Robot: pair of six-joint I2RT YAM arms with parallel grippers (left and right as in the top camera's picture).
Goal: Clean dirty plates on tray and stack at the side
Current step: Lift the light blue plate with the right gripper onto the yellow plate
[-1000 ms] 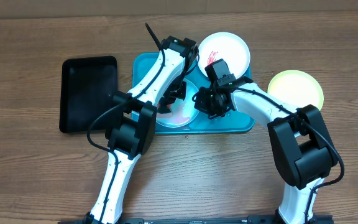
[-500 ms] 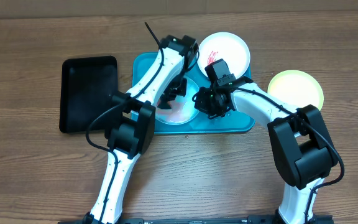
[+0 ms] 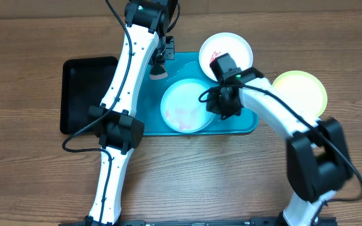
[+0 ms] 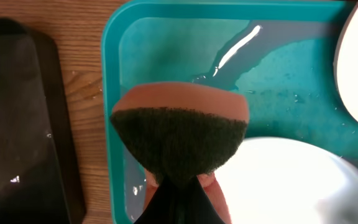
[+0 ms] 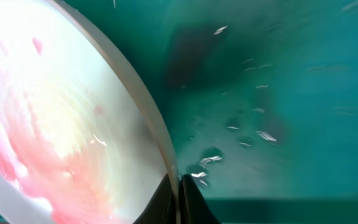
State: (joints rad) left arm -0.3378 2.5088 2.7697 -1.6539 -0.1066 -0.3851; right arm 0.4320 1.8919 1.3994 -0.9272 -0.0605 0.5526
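A pale mint plate (image 3: pixel 186 107) with pink-red smears is held up above the turquoise tray (image 3: pixel 244 123). My right gripper (image 3: pixel 220 103) is shut on its right rim; the right wrist view shows the fingers (image 5: pixel 178 186) pinching the rim of the smeared plate (image 5: pixel 61 124) over the wet tray floor (image 5: pixel 278 93). My left gripper (image 3: pixel 160 61) is shut on an orange sponge with a dark green face (image 4: pixel 179 134), held above the tray's far-left corner. A white plate (image 3: pixel 226 53) with a red smear rests on the tray's far-right corner. A yellow-green plate (image 3: pixel 299 91) sits on the table to the right.
A black tray (image 3: pixel 87 94) lies on the wood table just left of the turquoise tray; it also shows in the left wrist view (image 4: pixel 17 124). Water films the turquoise tray's floor (image 4: pixel 166 56).
My left arm has lifted the sponge off the mint plate and swung it to the tray's far-left corner, uncovering the plate. My right gripper stays on the rim.
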